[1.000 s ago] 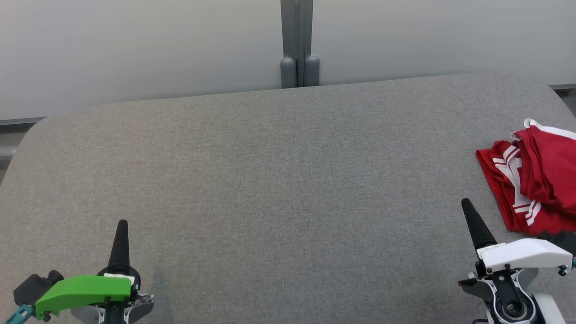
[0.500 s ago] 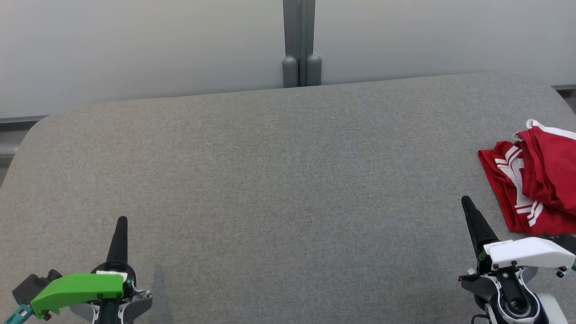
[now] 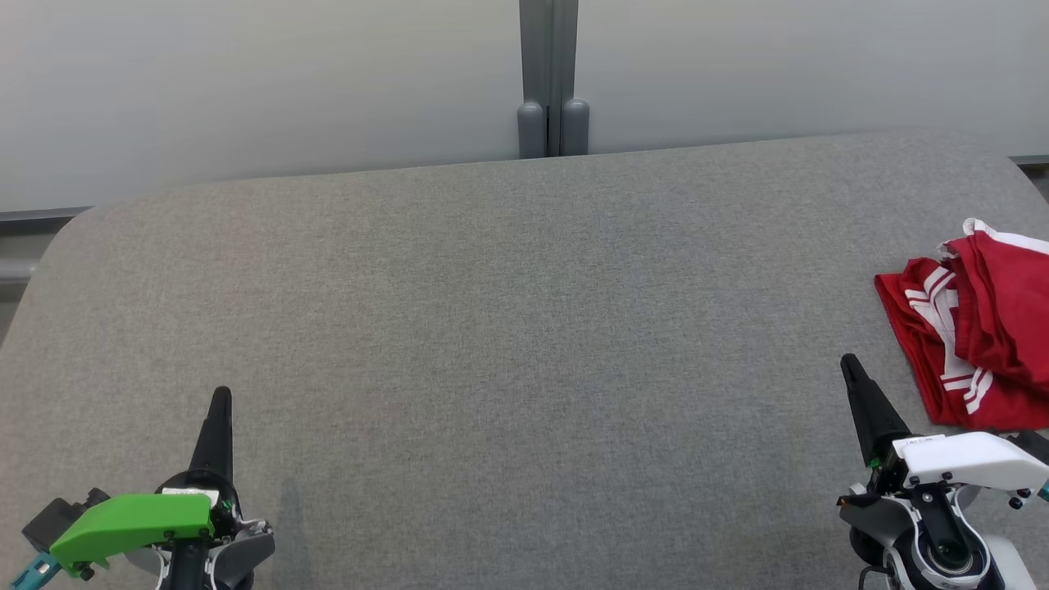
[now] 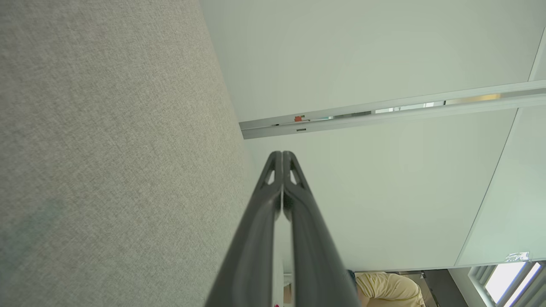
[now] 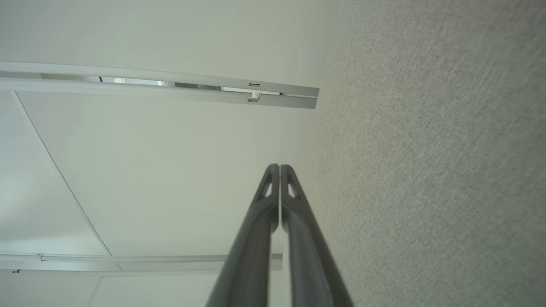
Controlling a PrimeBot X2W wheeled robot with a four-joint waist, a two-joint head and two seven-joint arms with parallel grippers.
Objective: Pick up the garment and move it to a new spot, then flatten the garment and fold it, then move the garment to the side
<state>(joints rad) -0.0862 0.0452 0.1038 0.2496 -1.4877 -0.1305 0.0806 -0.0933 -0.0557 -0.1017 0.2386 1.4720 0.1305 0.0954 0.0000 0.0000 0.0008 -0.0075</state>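
Note:
A red garment [image 3: 975, 328] with white stripes lies folded at the right edge of the grey table [image 3: 508, 328], partly cut off by the head view's border. My right gripper [image 3: 849, 365] is shut and empty at the lower right, just left of and nearer than the garment, not touching it. At the lower left my left gripper [image 3: 221, 397] is shut and empty, far from the garment. In the left wrist view the left gripper [image 4: 282, 154] has its two fingers pressed together. The right gripper [image 5: 279, 167] looks the same in its own wrist view.
A pale partition wall with a grey post [image 3: 549, 82] stands behind the table's far edge. The table's corners are rounded. A person in a yellow top [image 4: 388, 290] shows at the bottom of the left wrist view.
Both grippers have slid a little higher in the head view, and the picture has shifted slightly to the right. The garment lies as before.

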